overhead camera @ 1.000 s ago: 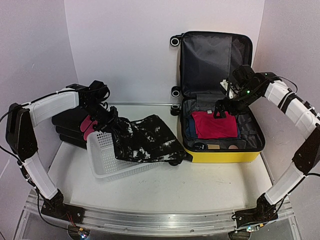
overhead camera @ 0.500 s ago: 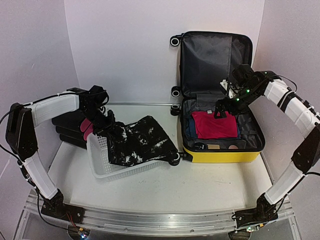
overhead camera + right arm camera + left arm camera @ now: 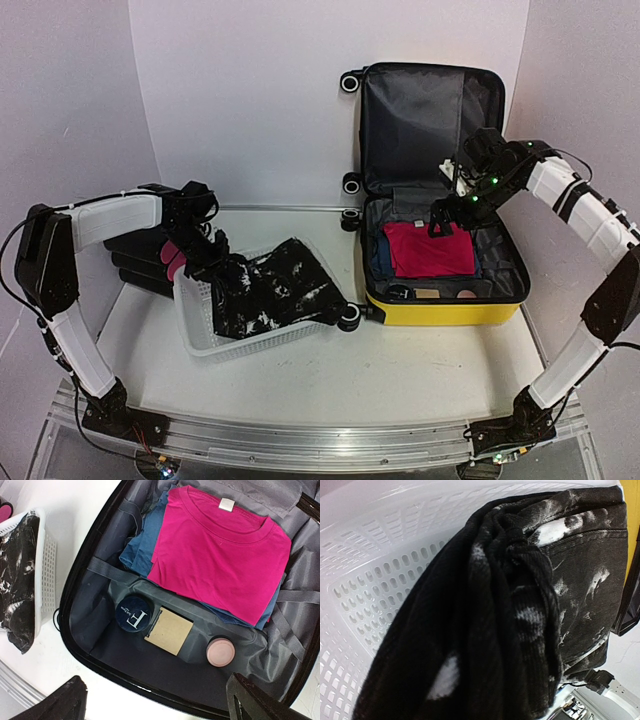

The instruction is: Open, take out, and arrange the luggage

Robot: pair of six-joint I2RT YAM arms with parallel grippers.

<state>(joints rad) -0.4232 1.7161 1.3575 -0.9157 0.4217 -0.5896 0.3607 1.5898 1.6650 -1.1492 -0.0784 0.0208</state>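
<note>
My left pincer (image 3: 213, 258) has sunk lower, so the speckled black denim (image 3: 275, 290) now sags deeper into the holey white plastic basket (image 3: 200, 325), though I still grip it, while my right pincer (image 3: 160, 700) hangs spread wide over the hard yellow luggage (image 3: 440, 312) lying open on the right of the counter (image 3: 400, 380).

— What colour is the suitcase (image 3: 440, 312)?
— Yellow, with grey lining. The shirt (image 3: 220, 555) inside is pink, over blue clothes (image 3: 142, 555).
— And the basket (image 3: 195, 315)?
— White, holding black jeans (image 3: 270, 295) with white splotches.
</note>
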